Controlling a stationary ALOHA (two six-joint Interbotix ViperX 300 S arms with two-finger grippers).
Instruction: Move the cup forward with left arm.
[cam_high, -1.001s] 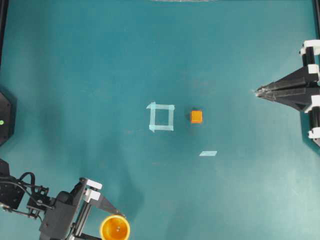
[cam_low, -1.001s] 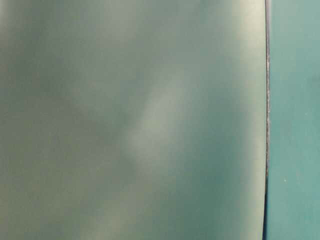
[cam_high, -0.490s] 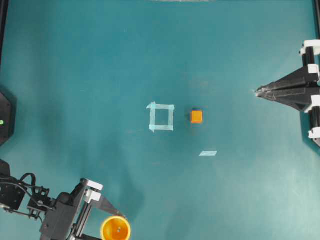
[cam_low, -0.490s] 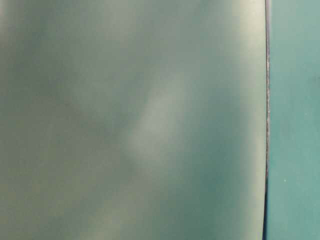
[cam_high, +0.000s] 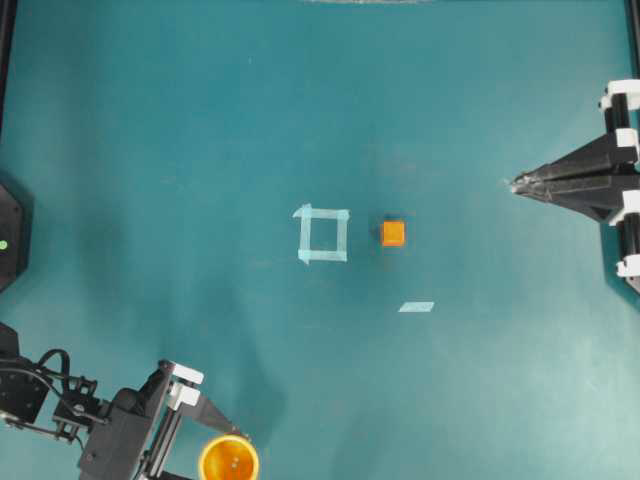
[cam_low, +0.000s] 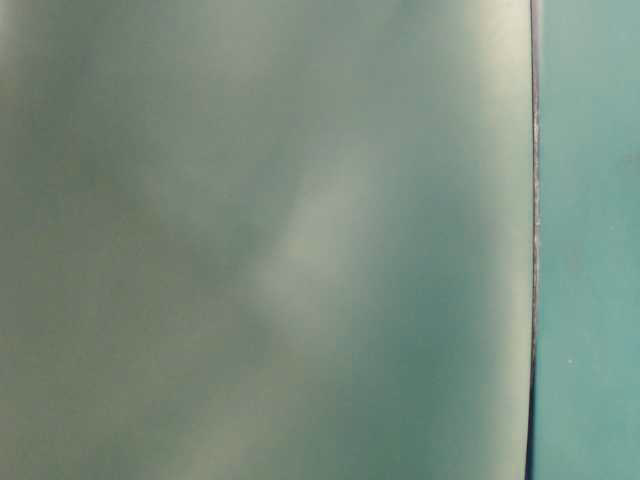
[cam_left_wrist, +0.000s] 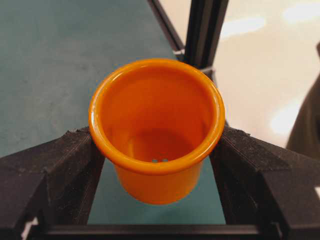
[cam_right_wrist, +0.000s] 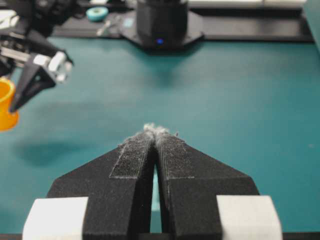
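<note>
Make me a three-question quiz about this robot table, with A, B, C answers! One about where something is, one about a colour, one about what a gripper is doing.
1. Where is the cup in the overhead view?
A. bottom edge, left of the middle
B. inside the tape square
C. top right corner

2. What colour is the small cube?
A. blue
B. orange
C. white

3. What is the right gripper doing?
A. holding the cube
B. shut on nothing
C. wide open

Answers:
1. A: the cup sits at the bottom edge, between the left gripper's fingers, far from the tape square.
2. B: the cube looks orange against the teal table.
3. B: its fingertips meet with nothing between them.
</note>
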